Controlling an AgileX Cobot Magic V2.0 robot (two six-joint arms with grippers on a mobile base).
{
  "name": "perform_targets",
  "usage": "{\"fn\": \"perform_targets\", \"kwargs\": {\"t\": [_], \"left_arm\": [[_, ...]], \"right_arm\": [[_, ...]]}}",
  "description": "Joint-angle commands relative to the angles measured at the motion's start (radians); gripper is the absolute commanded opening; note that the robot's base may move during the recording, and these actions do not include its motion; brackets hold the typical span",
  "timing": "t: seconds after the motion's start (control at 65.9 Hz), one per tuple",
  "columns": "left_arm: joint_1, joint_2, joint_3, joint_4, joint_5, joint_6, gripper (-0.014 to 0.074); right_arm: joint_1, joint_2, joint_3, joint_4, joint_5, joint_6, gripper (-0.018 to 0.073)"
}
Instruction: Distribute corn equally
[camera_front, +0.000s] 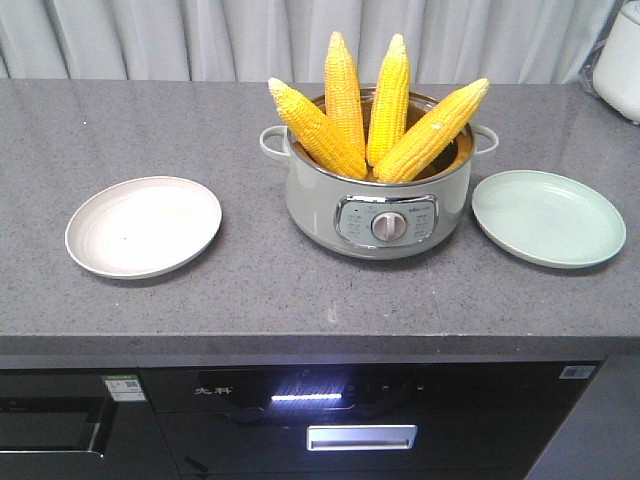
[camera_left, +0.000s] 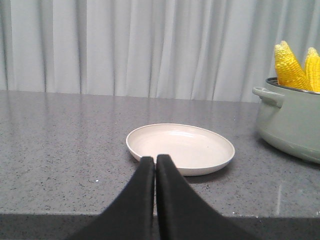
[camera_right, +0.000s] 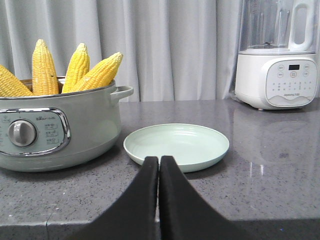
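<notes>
Several cobs of corn (camera_front: 345, 105) stand fanned out, tips up, in a grey-green electric pot (camera_front: 378, 205) at the middle of the counter; the cobs (camera_right: 44, 67) also show in the right wrist view, and two tips (camera_left: 290, 67) in the left wrist view. A cream plate (camera_front: 143, 226) lies left of the pot and a pale green plate (camera_front: 547, 217) right of it, both bare. My left gripper (camera_left: 155, 159) is shut, empty, just before the cream plate (camera_left: 180, 147). My right gripper (camera_right: 158, 160) is shut, empty, just before the green plate (camera_right: 176, 146). Neither gripper shows in the front view.
The pot (camera_right: 55, 130) has side handles and a front dial. A white blender (camera_right: 276, 55) stands at the back right of the grey counter (camera_front: 250, 290). Curtains hang behind. The counter's front edge (camera_front: 300, 345) drops to dark cabinets with an appliance below.
</notes>
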Motion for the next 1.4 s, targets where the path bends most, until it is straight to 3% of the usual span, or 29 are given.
{"fn": "perform_targets", "kwargs": {"t": [0.0, 1.38], "left_arm": [[-0.005, -0.016, -0.017, -0.006, -0.075, -0.012, -0.0006], [-0.005, -0.016, -0.017, -0.006, -0.075, -0.012, -0.0006]], "right_arm": [[-0.008, -0.007, 0.008, -0.001, -0.074, -0.008, -0.0006], [-0.008, -0.007, 0.008, -0.001, -0.074, -0.008, -0.0006]]}}
